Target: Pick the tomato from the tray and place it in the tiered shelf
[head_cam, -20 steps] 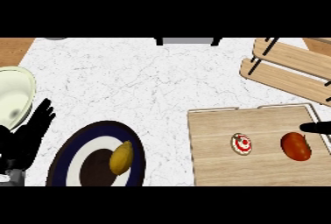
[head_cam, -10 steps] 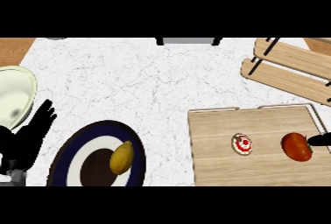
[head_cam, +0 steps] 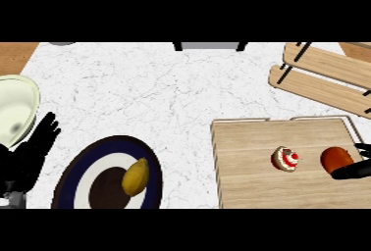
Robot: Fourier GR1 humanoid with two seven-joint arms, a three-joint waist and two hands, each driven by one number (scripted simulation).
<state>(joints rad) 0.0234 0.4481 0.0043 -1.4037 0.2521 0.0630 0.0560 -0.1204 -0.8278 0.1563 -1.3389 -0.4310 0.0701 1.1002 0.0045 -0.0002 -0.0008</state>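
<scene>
Two hands show at opposite edges of the marbled counter point(head_cam: 167, 93). At the far left, the left hand point(head_cam: 33, 152) rests with its fingers straight and pointing up the view, holding nothing; it lies just beside a pale green bowl point(head_cam: 14, 110) that is cut by the left edge. Next to it, low in the view, sits a dark blue plate point(head_cam: 83, 171) with white and dark rings, and a yellow-brown fruit point(head_cam: 135, 176) lies tilted on its right part. Further right is a wooden tray point(head_cam: 253, 147), reaching to the right edge. On it stands a small cupcake point(head_cam: 285, 159) with white and red topping, and just beside that, to the right, the tomato point(head_cam: 335, 159). The right hand point(head_cam: 355, 168) comes in from the right edge, its dark fingers curled against the tomato's right and lower side, touching it while it sits on the tray. Above the tray, in the upper right corner, lies the slatted wooden shelf point(head_cam: 322, 78), well apart from the tomato.
</scene>
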